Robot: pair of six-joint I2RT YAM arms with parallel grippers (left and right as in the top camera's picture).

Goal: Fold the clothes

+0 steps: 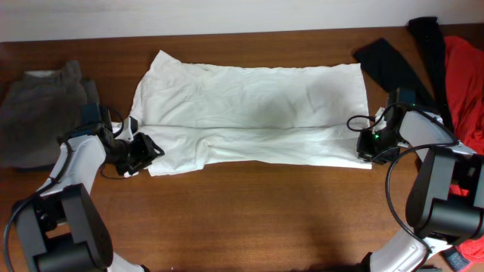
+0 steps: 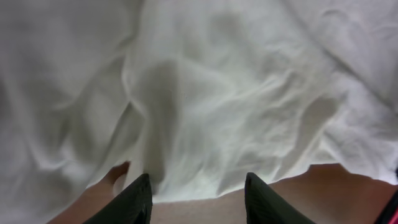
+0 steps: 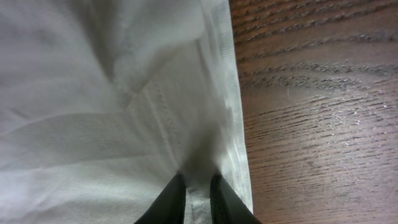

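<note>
Four garments on a brown wooden table (image 1: pixel 265 219), listed from the overhead view.

1. White T-shirt (image 1: pixel 249 113): spread wide across the centre of the frame; lightly wrinkled; a long crease runs left to right through its lower half.
2. Black garment (image 1: pixel 393 64): a long strip at upper right; near the shirt's upper right corner.
3. Orange-red garment (image 1: pixel 465 83): at the far right edge; touching the black one's right side.
4. Grey garment (image 1: pixel 41 113): bunched at the left edge; apart from the shirt.

Left gripper (image 1: pixel 144 151): at the shirt's lower left corner; in the left wrist view its jaws stand spread, dark fingers (image 2: pixel 134 202) at the bottom of the frame; the shirt's rumpled edge lies just ahead of and between them, bare wood below; not closed on the cloth.

Right gripper (image 1: pixel 368 143): at the shirt's lower right corner; in the right wrist view its fingers (image 3: pixel 171 199) are slightly apart at bottom centre, over the shirt's stitched hem, not pinching it; wood grain fills the right side of that frame.
</note>
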